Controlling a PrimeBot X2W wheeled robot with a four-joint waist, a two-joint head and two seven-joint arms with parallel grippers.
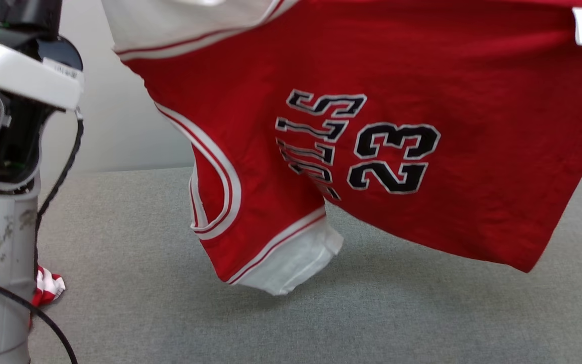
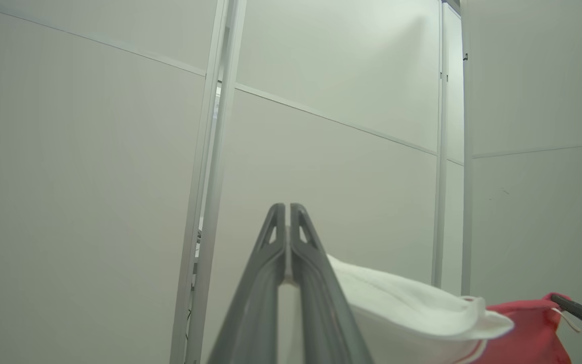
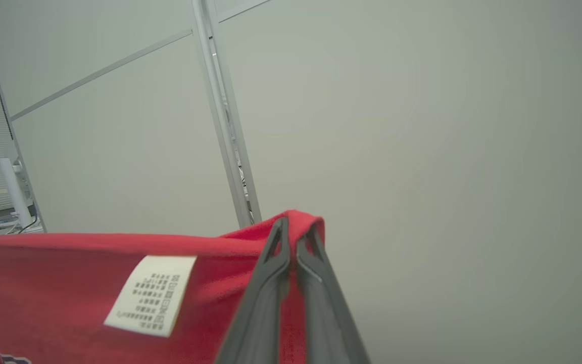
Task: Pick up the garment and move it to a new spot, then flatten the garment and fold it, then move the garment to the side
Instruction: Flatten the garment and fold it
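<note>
Worktop [image 1: 144, 313], grey, lies near. Garment [image 1: 422, 76] hangs sideways in the air above it, lower sleeve [image 1: 291, 268] close to the surface. L claw [image 2: 287, 208] is clamped on white sleeve cloth, R claw [image 3: 296, 225] on the red edge by the care label [image 3: 149, 296]. Wall panels [image 2: 94, 151] stand far behind.
</note>
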